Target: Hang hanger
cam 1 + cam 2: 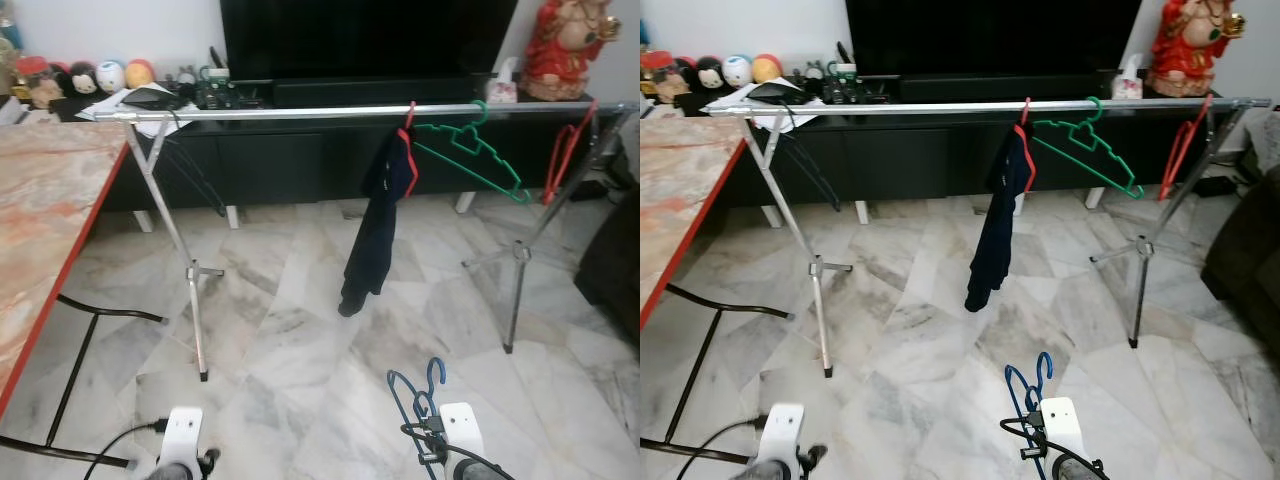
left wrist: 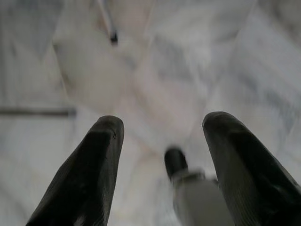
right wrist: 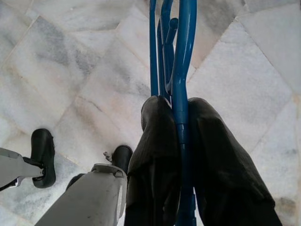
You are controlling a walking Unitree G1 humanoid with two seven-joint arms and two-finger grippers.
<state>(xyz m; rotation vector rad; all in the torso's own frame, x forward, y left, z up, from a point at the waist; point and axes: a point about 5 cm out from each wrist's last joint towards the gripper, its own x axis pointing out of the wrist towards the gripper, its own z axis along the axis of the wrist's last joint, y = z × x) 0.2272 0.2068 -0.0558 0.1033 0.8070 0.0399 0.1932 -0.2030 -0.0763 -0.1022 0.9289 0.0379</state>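
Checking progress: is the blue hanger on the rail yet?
No, the blue hanger is clamped in the right gripper, low above the floor.

Blue hanger (image 3: 180, 70) cut off by frame; left wrist view blurred

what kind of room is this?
Most likely a home living room used for drying laundry: a large black TV on a long black TV cabinet, polished marble floor tiles, and a silver metal clothes-drying rail holding hangers.
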